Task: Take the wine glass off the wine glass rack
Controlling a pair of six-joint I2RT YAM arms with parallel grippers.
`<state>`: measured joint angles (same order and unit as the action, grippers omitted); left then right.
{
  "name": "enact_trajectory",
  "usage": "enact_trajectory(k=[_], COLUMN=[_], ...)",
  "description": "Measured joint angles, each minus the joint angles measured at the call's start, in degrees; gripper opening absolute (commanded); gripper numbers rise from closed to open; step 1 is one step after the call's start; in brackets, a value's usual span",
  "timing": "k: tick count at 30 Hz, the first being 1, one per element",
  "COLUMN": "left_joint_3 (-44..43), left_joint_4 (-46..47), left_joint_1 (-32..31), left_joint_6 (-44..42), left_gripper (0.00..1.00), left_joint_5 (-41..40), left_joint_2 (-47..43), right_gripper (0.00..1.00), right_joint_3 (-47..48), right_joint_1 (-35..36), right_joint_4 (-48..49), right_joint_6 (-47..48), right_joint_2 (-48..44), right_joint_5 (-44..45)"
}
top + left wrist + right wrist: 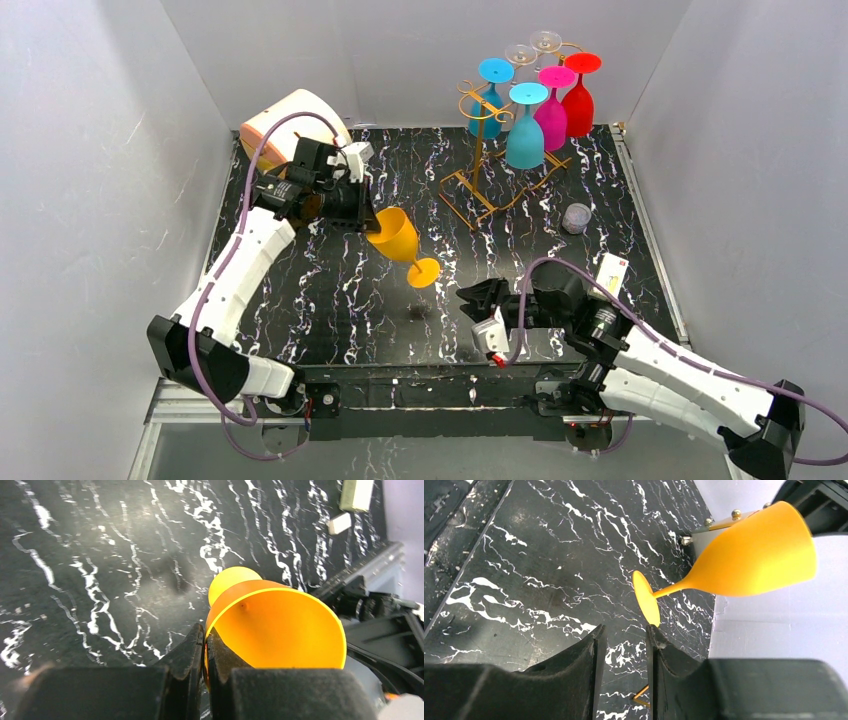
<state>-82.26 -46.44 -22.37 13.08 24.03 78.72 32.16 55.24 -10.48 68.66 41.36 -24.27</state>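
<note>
Open black white-veined marble tabletop spans the centre. Gold wire wine glass rack with hanging coloured glasses blocks one o'clock. A tilted orange wine glass juts at ten o'clock, and a clear jar stands at two.

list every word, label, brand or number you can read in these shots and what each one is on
No text can be read in any view.
white packet near the table's right edge: small coloured print, too small to read.
small round container: too small and blurred, nothing legible.
orange wine glass: plain, no lettering shows.
</note>
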Motion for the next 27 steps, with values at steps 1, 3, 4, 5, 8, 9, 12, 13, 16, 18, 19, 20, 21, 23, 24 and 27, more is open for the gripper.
enact_trajectory(k=[1, 3, 4, 5, 8, 9, 12, 13, 16, 18, 19, 20, 21, 23, 24, 27], left_joint_3=[0.0, 0.3, 0.6, 1.4, 3.9, 4.6, 6.6, 6.8, 6.9, 6.9, 6.9, 6.9, 6.9, 6.9, 6.8, 6.6], left_joint_4=[0.0, 0.2, 0.5, 1.1, 2.3, 2.6, 3.6, 3.7, 4.5, 5.1, 5.5, 5.9, 6.2, 6.7, 6.9, 7.2], left_joint_1=[0.0, 0.0, 0.0, 0.0, 0.0, 0.0, 0.0, 0.0, 0.0, 0.0, 0.0, 0.0, 0.0, 0.0, 0.0, 0.0], left_joint_6=[0.1, 0.6, 0.9, 1.2, 2.1, 2.3, 3.1, 3.3, 3.8, 4.0, 4.1, 4.2, 4.3, 4.3, 4.3, 4.3], left_gripper=[0.00, 0.00, 0.00, 0.00, 0.00, 0.00, 0.00, 0.00, 0.00, 0.00, 0.00, 0.00, 0.00, 0.00, 0.00, 0.00], left_joint_5=[-1.9, -5.7, -7.3, -9.5, -14.3, -15.6, -20.4, -21.6, -25.7, -28.0, -29.2, -30.6, -31.8, -34.1, -35.2, -37.6], left_joint_2=[-0.3, -1.0, -1.4, -2.0, -2.9, -3.0, -3.0, -3.0, -2.5, -1.9, -1.4, -0.7, -0.1, 1.4, 2.1, 4.3], right_gripper=[0.43, 0.43, 0.44, 0.45, 0.53, 0.56, 0.69, 0.75, 0.85, 0.89, 0.90, 0.92, 0.93, 0.95, 0.96, 0.97], right_joint_3=[-0.1, -0.3, -0.6, -1.2, -3.7, -4.4, -5.0, -5.0, -4.2, -1.9, 0.0, 1.8, 4.0, 8.0, 9.6, 12.7], right_joint_1=[0.0, 0.0, 0.0, 0.0, 0.0, 0.0, 0.0, 0.0, 0.0, 0.0, 0.0, 0.0, 0.0, 0.0, 0.0, 0.0], right_joint_4=[0.3, 1.3, 2.6, 4.0, 9.3, 10.7, 14.4, 15.5, 17.0, 15.9, 14.4, 13.2, 11.1, 7.0, 4.8, -0.9], right_joint_6=[-1.2, -4.0, -6.2, -8.3, -17.2, -20.6, -31.3, -34.2, -47.3, -55.2, -58.9, -61.9, -65.4, -72.2, -75.7, -84.3], right_joint_2=[-0.7, -1.9, -2.6, -3.3, -5.5, -6.1, -7.1, -7.2, -6.8, -4.9, -3.6, -2.5, -0.8, 2.1, 3.1, 5.0], right_joint_5=[0.1, 0.2, 0.5, 0.9, 4.2, 5.7, 11.8, 14.0, 26.0, 34.3, 38.1, 40.8, 43.7, 48.5, 50.6, 54.6])
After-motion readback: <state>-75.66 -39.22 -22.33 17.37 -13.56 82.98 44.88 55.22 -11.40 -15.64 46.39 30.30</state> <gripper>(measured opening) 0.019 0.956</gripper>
